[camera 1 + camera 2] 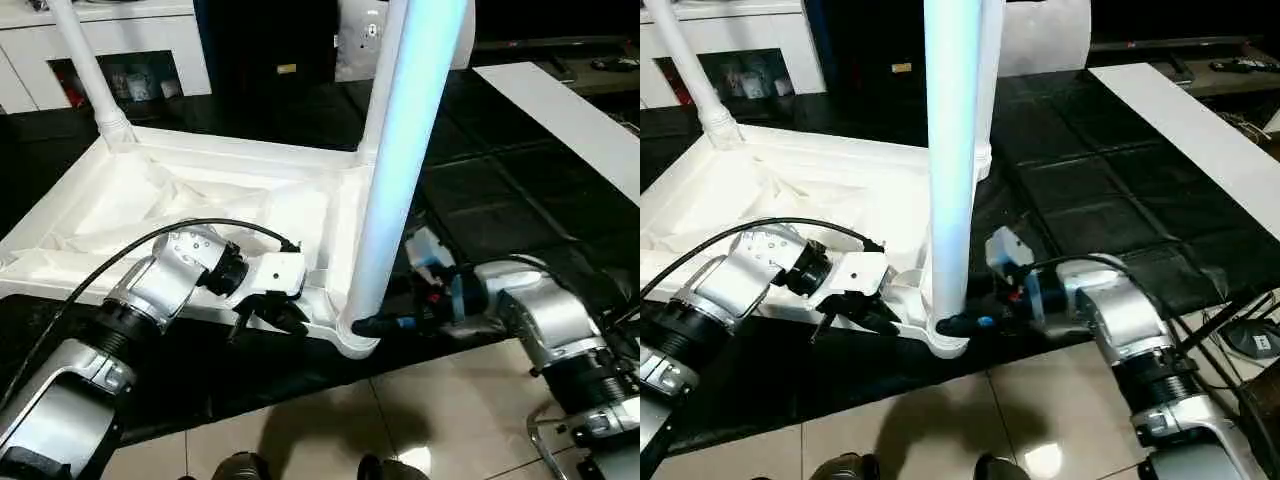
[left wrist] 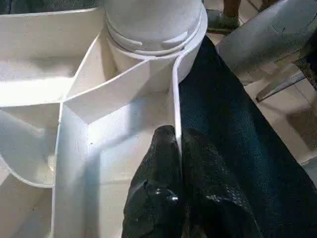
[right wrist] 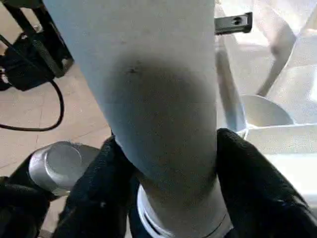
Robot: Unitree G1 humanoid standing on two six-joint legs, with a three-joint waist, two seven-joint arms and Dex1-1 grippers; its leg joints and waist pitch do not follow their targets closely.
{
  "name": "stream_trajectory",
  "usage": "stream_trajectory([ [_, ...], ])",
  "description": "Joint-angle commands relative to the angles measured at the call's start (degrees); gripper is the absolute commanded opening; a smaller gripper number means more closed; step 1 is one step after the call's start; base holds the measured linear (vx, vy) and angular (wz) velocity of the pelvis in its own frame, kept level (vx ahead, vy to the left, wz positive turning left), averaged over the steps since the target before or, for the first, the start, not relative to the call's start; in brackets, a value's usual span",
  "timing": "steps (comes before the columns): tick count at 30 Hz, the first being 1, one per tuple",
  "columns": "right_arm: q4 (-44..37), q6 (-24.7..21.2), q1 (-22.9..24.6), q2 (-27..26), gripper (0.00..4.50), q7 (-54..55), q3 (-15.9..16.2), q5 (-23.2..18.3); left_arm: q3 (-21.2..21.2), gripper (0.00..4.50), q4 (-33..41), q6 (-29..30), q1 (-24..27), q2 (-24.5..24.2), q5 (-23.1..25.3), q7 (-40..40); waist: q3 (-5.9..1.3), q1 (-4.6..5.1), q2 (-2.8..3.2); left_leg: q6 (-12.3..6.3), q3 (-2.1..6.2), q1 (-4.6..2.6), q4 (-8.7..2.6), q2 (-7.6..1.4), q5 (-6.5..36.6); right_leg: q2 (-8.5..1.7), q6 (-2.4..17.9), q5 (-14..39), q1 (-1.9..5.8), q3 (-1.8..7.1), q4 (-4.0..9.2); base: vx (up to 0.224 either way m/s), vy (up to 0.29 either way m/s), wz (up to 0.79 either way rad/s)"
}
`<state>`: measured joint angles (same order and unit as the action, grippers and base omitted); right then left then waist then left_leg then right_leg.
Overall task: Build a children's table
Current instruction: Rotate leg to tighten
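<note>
The children's table lies upside down on a black mat, its ribbed white top facing up. A long white leg stands upright in the near corner socket. Two more legs rise at the far left and behind the near one. My left gripper is shut on the top's front rim, one finger on each side of the thin wall, just left of the near socket. My right gripper grips the near leg's base from the right, its black fingers pressed on both sides.
A flat white board lies on the black mat at the right. White cabinets stand at the back left. Pale tiled floor runs along the mat's front edge, with dark shoes at the bottom.
</note>
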<state>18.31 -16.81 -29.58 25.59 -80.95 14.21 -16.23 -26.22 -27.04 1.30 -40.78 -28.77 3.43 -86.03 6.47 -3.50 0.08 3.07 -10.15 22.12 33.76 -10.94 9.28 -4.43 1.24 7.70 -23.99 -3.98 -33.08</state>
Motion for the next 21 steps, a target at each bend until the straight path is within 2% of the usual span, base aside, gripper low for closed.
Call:
stream_trajectory([
  [1, -0.3, -0.1, -0.9, 0.1, 2.19, -1.4, 0.6, -0.5, -2.2, 0.0, 0.9, -1.6, -1.2, 1.0, 0.1, -3.0, -4.0, 0.59, -0.11, -2.25, 0.47, -1.51, -4.43, -2.35, 16.5, -3.58, 11.5, 23.8, 2.55, 2.6, 4.04, 0.0, 0.0, 0.0],
  [7, -1.6, -1.8, 0.0, 0.7, 2.06, -2.0, 0.8, -1.3, -1.7, 0.0, 0.4, -0.8, -1.1, 1.1, 0.0, -2.3, -4.03, 0.54, 0.03, -1.92, 0.52, -1.57, -4.51, -2.38, 17.1, -3.56, 11.2, 24.5, 2.53, 2.6, 4.13, 0.0, 0.0, 0.0],
  [8, -2.3, -2.3, 0.5, 0.7, 2.06, -1.9, 0.7, -1.6, -1.2, 0.0, 0.4, 0.3, -1.0, 1.2, -0.2, -1.6, -4.13, 0.47, 0.35, -1.82, 0.56, -1.64, -4.51, -2.4, 17.2, -3.57, 11.4, 24.3, 2.58, 2.6, 4.09, 0.0, 0.0, 0.0],
  [9, -2.8, -2.6, 0.9, 0.7, 2.06, -1.9, 0.6, -1.9, -0.8, 0.0, 0.5, 1.1, -0.9, 1.3, -0.4, -1.1, -4.13, 0.47, 0.17, -1.76, 0.46, -1.68, -4.48, -2.39, 17.1, -3.54, 11.5, 23.8, 2.56, 2.63, 4.12, 0.0, 0.0, 0.0],
  [10, -3.5, -3.3, 1.3, 0.5, 2.06, -1.4, 0.3, -2.4, -0.3, 0.0, 0.6, 2.1, -0.7, 1.5, -0.7, -0.3, -4.19, 0.36, 0.46, -1.73, 0.52, -1.62, -4.53, -2.41, 16.9, -3.52, 11.7, 23.2, 2.64, 2.63, 3.99, 0.0, 0.0, 0.0],
  [13, -6.3, -7.3, 3.0, -1.0, 2.06, 3.4, -1.1, -3.3, 1.9, 0.0, 2.2, 6.7, 0.4, 2.3, -1.7, 3.4, -4.23, 0.2, 0.53, -1.48, 0.54, -1.63, -4.59, -2.44, 17.0, -3.53, 12.2, 22.2, 2.74, 2.62, 4.01, 0.0, 0.0, 0.0],
  [15, -7.3, -9.1, 4.1, -4.2, 2.06, 12.2, -3.0, -2.0, 4.8, 0.0, 5.2, 13.6, 1.6, 4.1, -3.1, 8.7, -4.18, 0.43, 0.56, -0.97, 0.58, -1.54, -4.71, -2.41, 17.3, -3.47, 12.3, 22.1, 2.68, 2.61, 3.88, 0.0, 0.0, 0.0],
  [17, -7.1, -9.1, 4.2, -5.8, 2.06, 16.3, -3.8, -0.9, 6.0, 0.0, 6.8, 17.0, 2.1, 5.2, -3.8, 11.0, -4.08, 1.07, 0.32, -0.24, 0.73, -1.6, -4.55, -1.91, 19.2, -3.62, 10.6, 27.6, 2.6, 2.34, 4.57, 0.0, 0.0, 0.0],
  [19, -6.4, -10.4, 4.0, -9.1, 2.05, 23.7, -5.3, 0.6, 7.1, 0.0, 9.4, 21.6, 2.9, 6.6, -3.8, 14.2, -3.89, 1.68, 0.31, 0.27, 0.95, -1.49, -4.67, -1.91, 19.7, -3.66, 9.1, 30.9, 2.42, 2.23, 4.78, 0.0, 0.0, 0.0],
  [20, -6.1, -11.5, 3.7, -10.9, 2.05, 27.2, -6.2, 0.8, 7.3, 0.0, 10.3, 23.5, 3.2, 7.3, -3.4, 15.8, -3.79, 2.44, 0.22, 0.42, 1.22, -1.07, -4.72, -1.73, 20.2, -3.64, 8.2, 32.5, 2.65, 2.0, 4.88, 0.0, 0.0, 0.0],
  [21, -5.8, -12.4, 3.4, -12.8, 2.05, 30.3, -7.0, 0.9, 7.5, 0.0, 11.0, 25.4, 3.4, 8.1, -3.0, 17.3, -3.91, 3.01, 0.08, 0.53, 1.33, -0.95, -4.73, -1.61, 20.3, -3.59, 7.3, 33.4, 2.68, 1.83, 5.11, 0.0, 0.0, 0.0],
])
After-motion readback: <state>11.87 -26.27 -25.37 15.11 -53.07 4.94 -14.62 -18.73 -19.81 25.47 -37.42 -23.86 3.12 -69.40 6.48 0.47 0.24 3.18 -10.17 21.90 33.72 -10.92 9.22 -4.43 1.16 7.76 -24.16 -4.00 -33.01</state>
